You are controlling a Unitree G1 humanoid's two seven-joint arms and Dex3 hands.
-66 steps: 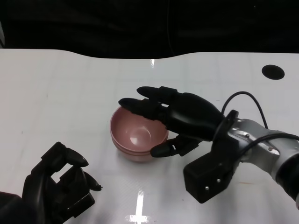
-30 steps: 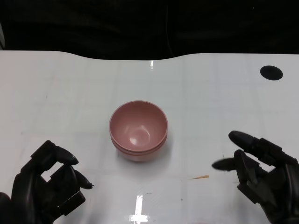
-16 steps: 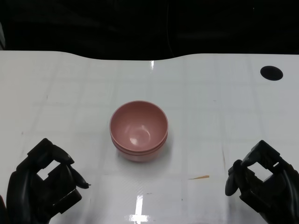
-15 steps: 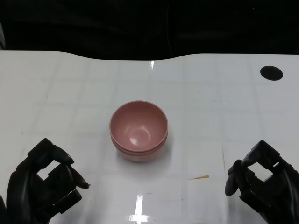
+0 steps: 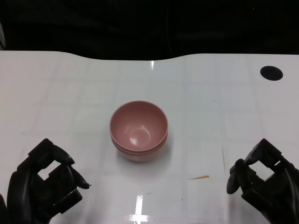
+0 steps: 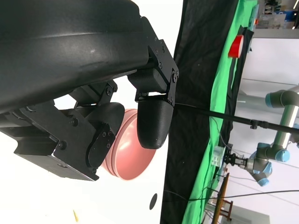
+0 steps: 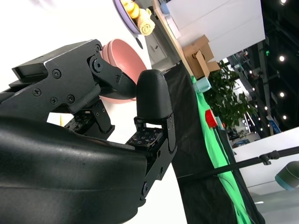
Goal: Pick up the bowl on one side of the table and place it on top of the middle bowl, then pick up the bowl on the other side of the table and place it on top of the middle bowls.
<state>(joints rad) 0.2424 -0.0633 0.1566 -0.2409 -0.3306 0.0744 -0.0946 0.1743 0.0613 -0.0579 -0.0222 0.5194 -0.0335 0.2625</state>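
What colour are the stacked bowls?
The stacked bowls are pink, seen best in the head view.

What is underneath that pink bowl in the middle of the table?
The top pink bowl sits nested in more pink bowls; only their stacked rims and part of a lower wall show beneath it. Their insides are covered, so what, if anything, lies inside them cannot be seen. The stack rests on the white table.

This is a robotics lab or test hall. A plain white table [image 5: 210, 93] stands before a black curtain [image 5: 149, 23]. The wrist views look past that curtain to a green backdrop cloth [image 6: 224, 93], grey robot arms [image 6: 280, 105] on the far side, cardboard boxes [image 7: 201, 56] stacked on a shelf, a potted plant [image 7: 229, 88] and ceiling spotlights [image 7: 281, 58] high in a large dark room.
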